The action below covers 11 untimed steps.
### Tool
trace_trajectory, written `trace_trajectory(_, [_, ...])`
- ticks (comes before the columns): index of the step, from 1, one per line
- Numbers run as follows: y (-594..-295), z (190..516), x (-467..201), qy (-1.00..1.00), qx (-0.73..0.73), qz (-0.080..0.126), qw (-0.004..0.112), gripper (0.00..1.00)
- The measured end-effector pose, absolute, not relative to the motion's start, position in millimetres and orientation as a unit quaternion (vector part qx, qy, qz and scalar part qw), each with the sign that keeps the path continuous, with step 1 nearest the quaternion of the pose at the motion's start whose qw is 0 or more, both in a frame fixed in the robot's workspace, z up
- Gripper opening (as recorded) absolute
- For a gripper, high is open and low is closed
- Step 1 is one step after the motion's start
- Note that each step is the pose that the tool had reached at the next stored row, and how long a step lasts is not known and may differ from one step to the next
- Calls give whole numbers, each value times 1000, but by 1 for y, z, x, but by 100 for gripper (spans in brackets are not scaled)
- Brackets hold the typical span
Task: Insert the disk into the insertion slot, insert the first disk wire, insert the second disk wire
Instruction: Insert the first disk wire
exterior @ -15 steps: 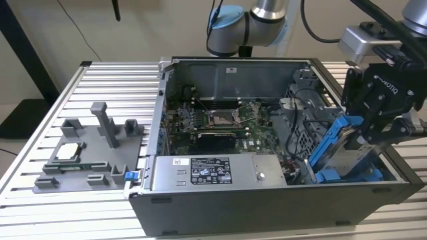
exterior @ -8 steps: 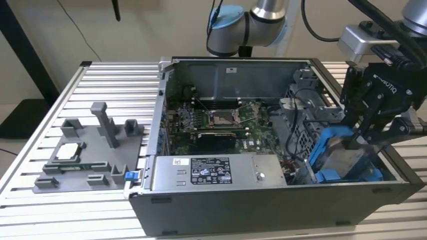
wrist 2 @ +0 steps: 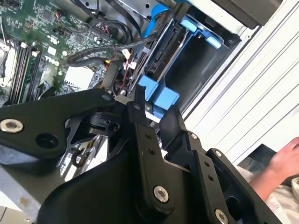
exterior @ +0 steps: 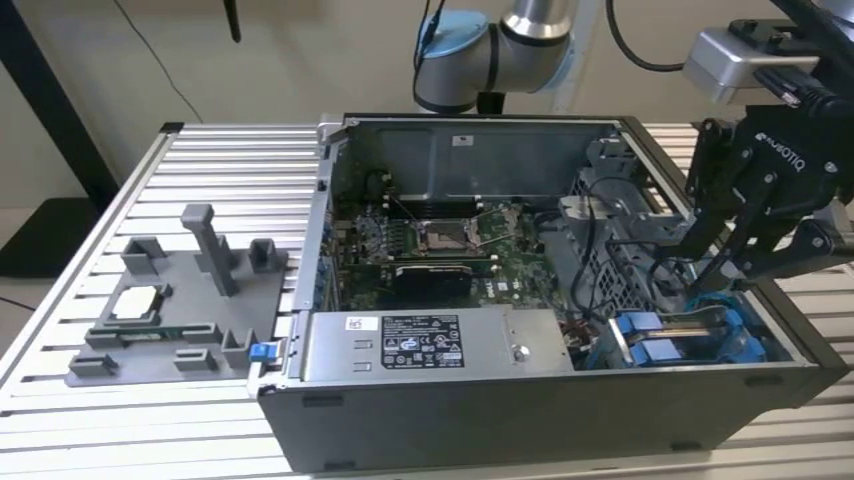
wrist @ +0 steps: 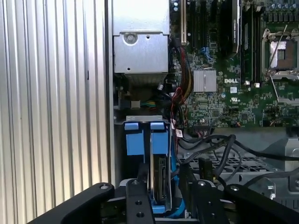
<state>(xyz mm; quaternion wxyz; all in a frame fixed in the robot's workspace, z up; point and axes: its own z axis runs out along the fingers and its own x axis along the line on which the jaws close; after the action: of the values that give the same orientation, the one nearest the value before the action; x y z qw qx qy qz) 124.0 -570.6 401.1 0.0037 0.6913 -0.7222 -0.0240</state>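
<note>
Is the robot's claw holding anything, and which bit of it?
No, nothing. The gripper is right at the disk, which sits in the insertion slot, but it is open and isn't gripping it.

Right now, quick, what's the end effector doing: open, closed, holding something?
End effector: open; it is down at the disk standing in the insertion slot.

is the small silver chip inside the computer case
No, the chip lies on the grey fixture outside the case.
</note>
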Motion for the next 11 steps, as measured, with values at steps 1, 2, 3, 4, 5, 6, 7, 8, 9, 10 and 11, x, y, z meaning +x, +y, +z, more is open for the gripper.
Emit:
trace_trajectory(1, [-568, 402, 124, -722, 691, -24, 4, 100])
trace_trajectory(2, [-565, 402, 124, -722, 691, -24, 4, 100])
trace_trajectory(3, [-560, 402, 124, -722, 691, -24, 3, 100])
trace_trajectory(4, [-556, 402, 124, -722, 691, -23, 3, 100])
trace_trajectory(5, [-551, 402, 124, -722, 691, -23, 3, 100])
trace_trajectory(6, [-547, 402, 124, -722, 691, -23, 3, 100])
trace_trajectory(7, [-543, 401, 124, -722, 691, -23, 3, 100])
trace_trajectory(8, [-540, 400, 124, -722, 691, -23, 3, 100])
trace_trajectory(9, [-540, 399, 124, -723, 690, -23, 3, 100])
trace_trajectory(10, [-539, 398, 124, -725, 688, -23, 3, 100])
trace_trajectory(11, [-539, 396, 124, -729, 685, -23, 2, 100])
